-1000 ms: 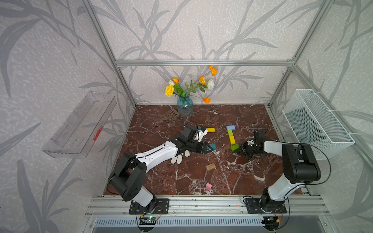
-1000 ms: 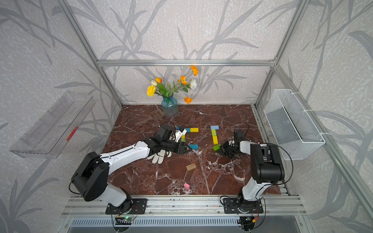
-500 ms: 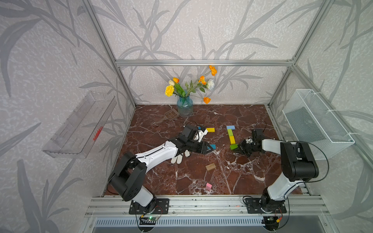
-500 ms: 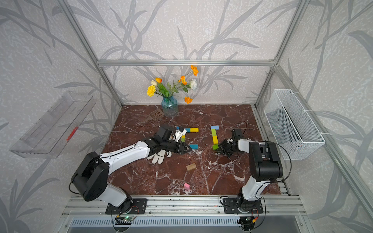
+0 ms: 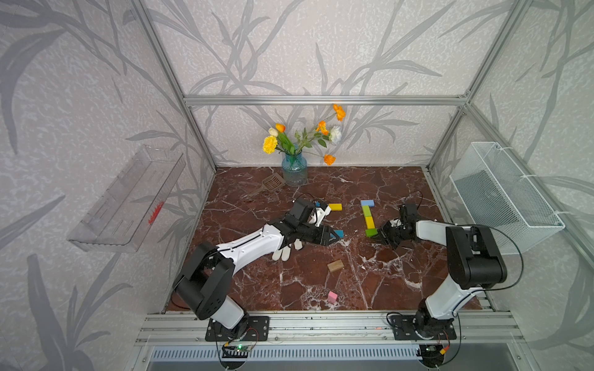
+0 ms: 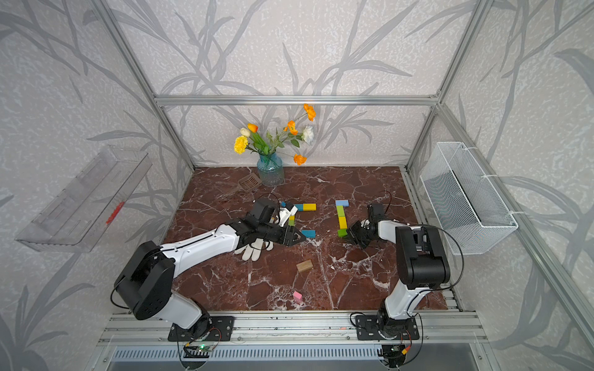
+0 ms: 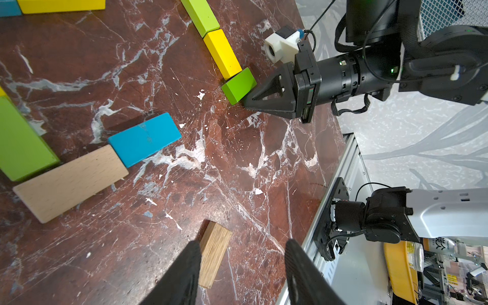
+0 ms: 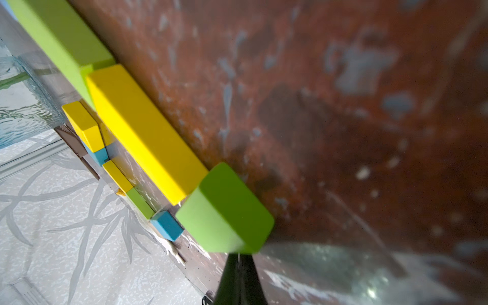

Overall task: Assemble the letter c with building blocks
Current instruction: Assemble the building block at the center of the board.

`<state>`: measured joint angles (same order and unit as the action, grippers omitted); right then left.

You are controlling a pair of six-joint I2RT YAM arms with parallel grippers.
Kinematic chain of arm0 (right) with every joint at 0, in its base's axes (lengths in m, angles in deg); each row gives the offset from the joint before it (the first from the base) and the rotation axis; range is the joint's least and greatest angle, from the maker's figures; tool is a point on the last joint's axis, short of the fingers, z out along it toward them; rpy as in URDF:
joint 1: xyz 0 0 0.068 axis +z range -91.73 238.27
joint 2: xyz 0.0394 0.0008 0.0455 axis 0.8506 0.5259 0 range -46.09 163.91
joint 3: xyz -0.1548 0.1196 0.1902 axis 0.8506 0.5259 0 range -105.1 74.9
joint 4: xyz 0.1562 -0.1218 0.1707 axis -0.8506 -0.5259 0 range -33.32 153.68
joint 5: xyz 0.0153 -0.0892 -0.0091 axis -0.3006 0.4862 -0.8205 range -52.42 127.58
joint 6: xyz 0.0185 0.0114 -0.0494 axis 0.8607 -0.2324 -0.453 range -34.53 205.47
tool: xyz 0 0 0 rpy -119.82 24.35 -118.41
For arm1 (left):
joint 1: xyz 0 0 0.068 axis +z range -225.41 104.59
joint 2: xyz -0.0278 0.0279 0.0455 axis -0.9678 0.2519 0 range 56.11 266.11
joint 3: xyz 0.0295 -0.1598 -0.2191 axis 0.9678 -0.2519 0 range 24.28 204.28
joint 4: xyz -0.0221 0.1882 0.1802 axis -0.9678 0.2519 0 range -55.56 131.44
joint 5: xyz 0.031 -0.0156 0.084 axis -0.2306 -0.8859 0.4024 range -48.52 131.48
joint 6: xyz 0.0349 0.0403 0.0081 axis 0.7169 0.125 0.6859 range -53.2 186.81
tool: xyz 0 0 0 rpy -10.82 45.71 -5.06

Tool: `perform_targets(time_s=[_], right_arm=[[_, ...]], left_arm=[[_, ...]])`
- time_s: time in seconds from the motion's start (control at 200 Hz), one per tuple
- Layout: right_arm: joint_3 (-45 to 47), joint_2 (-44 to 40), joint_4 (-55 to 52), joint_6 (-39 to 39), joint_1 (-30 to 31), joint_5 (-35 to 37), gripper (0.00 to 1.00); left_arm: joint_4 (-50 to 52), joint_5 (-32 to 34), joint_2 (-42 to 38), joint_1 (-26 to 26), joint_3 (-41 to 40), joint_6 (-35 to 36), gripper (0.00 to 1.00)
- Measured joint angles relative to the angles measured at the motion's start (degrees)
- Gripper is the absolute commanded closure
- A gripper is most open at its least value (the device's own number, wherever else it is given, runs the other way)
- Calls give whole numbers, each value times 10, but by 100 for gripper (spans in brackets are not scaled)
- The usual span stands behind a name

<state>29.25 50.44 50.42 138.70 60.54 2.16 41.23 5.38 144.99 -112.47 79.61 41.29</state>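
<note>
Our right gripper [image 7: 248,101], shut and empty, touches the short green wooden block [image 7: 239,85], which lies askew against the end of the long yellow wooden block [image 7: 223,54]. We should push it slowly and low. Our left gripper [image 7: 241,248] hovers half open, empty.

On the marbled brown desk [image 5: 401,192], right of centre, a line runs back to front: a light blue wooden brick [image 5: 367,203], a long green wooden brick [image 5: 366,211], a yellow wooden brick [image 5: 369,221] and a short green wooden brick [image 5: 372,232], which lies askew against the yellow one's front end. Left of the line, a blue wooden brick [image 5: 339,234] lies end to end with a pale plain wooden brick [image 7: 70,182]. In front of these lie a dark plain wooden brick [image 5: 335,265] and, near the front edge, a pink wooden brick [image 5: 332,296]. A glass vase of flowers [image 5: 294,170] stands at the back, with a brown slotted spatula [image 5: 271,184] just left of it.
</note>
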Motion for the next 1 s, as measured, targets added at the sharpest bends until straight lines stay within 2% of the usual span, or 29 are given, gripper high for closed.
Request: perform_targets(time_s=[0.19,0.355,0.615,1.0], right_arm=[[-3,-66,-49,-25,29,25,100],[-34,-72,-92,-63,50,41,100],[-123,-15,-138,-140,73,52,100],[-208,72,-204,-281,101,75,100]], left_arm=[[-2,0,2,0,0,0,48],[-7,-1,2,0,0,0,48],[-10,0,-1,0,-5,0,47],[-9,0,-12,0,-11,2,48]])
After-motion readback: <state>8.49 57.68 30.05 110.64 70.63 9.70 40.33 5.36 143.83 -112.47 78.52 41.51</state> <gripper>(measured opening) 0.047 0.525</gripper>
